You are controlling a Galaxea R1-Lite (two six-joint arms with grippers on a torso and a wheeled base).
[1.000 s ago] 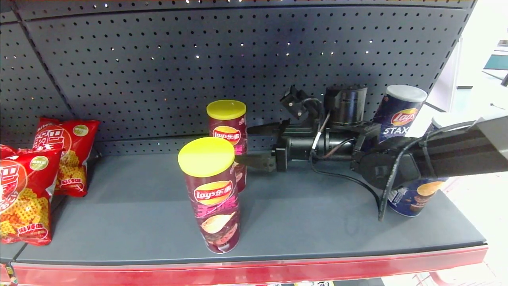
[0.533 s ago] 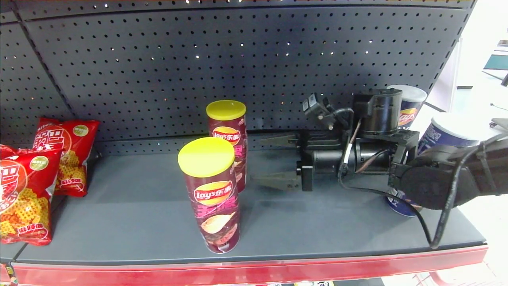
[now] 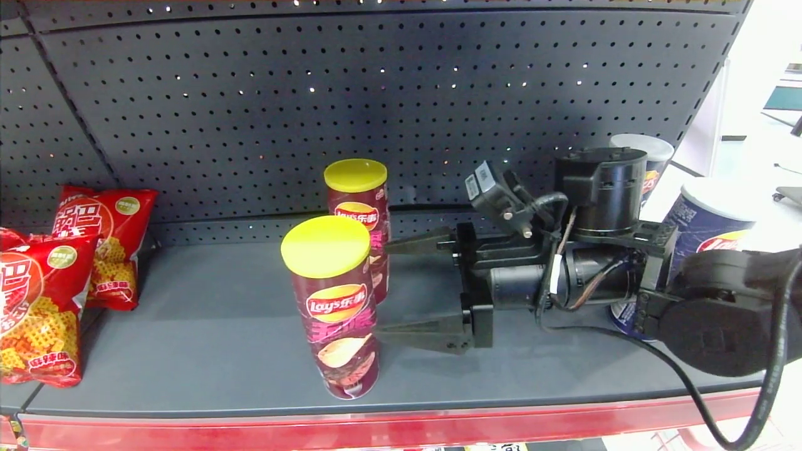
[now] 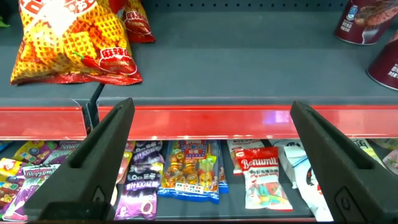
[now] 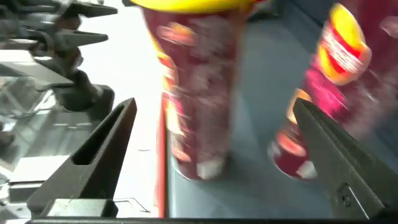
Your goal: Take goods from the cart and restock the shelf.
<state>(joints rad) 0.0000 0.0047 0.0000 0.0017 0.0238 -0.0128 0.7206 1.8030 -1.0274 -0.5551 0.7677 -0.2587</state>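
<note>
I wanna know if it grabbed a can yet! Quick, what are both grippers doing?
Left gripper: open, empty.
Right gripper: open, empty, next to the front chip can.

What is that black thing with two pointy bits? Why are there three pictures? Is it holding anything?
That black thing is the robot's right hand. It has two pointed fingers that pinch things. The big picture comes from a camera on the robot's head, looking at a shop shelf. The other two come from small cameras on its wrists, so each hand's own fingers poke into the picture. On the shelf stand two dark red crisp cans with yellow lids, the front can and the back can. There are red snack bags on the left and blue cans on the right. The right hand is open beside the red cans and holds nothing. The left hand is open and empty too, with sweets on the shelf below.
</note>
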